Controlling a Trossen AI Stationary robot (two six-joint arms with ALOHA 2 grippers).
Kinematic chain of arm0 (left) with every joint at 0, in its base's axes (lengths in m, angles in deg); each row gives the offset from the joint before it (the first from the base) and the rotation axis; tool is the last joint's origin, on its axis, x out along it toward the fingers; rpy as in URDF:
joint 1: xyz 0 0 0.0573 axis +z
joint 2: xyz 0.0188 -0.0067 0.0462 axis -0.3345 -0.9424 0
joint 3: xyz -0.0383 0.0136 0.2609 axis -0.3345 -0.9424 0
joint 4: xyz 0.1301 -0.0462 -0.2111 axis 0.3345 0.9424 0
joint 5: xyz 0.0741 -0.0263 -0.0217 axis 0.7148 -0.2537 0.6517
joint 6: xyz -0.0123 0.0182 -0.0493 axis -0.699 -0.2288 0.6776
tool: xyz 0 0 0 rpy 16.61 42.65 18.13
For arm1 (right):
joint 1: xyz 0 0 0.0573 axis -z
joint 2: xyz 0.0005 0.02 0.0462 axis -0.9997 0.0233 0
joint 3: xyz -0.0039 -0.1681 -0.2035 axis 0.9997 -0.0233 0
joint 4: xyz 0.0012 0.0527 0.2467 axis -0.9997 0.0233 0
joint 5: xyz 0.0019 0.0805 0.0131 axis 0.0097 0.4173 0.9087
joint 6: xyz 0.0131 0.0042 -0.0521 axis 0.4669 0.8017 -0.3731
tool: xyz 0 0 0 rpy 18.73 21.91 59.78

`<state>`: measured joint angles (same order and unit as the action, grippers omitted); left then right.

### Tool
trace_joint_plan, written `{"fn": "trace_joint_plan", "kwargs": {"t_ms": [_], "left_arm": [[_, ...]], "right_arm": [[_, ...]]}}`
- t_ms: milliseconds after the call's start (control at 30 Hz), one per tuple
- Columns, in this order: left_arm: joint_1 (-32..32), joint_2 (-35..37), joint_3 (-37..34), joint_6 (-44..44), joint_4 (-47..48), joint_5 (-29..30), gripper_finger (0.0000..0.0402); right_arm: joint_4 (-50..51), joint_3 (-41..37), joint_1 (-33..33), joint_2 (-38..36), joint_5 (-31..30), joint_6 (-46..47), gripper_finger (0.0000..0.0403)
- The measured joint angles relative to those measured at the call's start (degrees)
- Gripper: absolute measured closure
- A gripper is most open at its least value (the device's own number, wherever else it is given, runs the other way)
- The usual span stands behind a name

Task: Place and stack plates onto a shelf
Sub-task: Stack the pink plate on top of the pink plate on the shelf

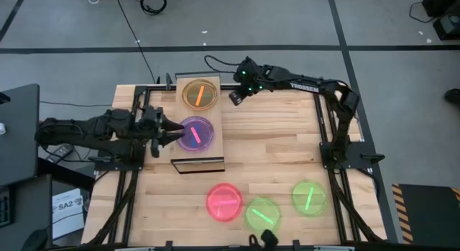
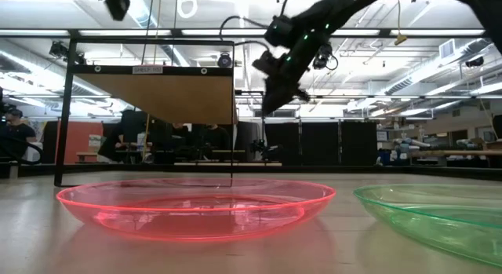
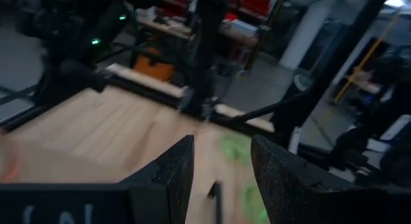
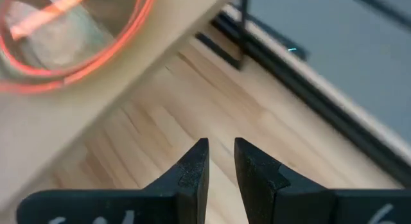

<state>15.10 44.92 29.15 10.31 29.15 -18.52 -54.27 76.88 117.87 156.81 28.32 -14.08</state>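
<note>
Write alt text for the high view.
Seen from above, a raised shelf holds an orange plate and a purple plate. The left claw reaches toward the purple one, and the right claw hangs beside the orange. A pink plate and two green plates lie on the table.

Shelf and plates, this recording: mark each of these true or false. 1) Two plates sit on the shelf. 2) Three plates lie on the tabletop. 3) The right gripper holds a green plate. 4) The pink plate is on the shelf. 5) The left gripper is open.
1) True: an orange plate and a purple plate sit side by side on the shelf.
2) True: a pink plate and two green plates lie on the tabletop.
3) False: the right gripper holds nothing, beside the shelf's far end.
4) False: it lies on the tabletop.
5) True: the left gripper is open at the purple plate's edge.
</note>
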Motion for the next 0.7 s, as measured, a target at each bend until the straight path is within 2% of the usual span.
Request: {"fn": "trace_joint_plan", "kwargs": {"t_ms": [133, 267, 500, 700], "left_arm": [[-3.8, -6.2, 0.0, -0.1, -8.6, -0.1, 0.0241], [-8.3, -11.3, 0.0, 1.1, -12.6, 2.1, 0.0241], [-19.0, -19.8, 0.4, 9.7, -17.9, 12.5, 0.0241], [-27.3, -28.3, 6.4, 17.6, -16.7, 22.0, 0.0241]], "right_arm": [[6.3, -0.6, -1.2, -5.3, -5.3, -4.2, 0.0322], [7.0, -5.0, -2.8, -12.8, -6.1, -6.8, 0.0322], [5.4, -18.1, -5.1, -29.1, -6.6, -8.8, 0.0322], [1.8, -29.8, -6.1, -42.8, -6.6, -8.2, 0.0322]]}}
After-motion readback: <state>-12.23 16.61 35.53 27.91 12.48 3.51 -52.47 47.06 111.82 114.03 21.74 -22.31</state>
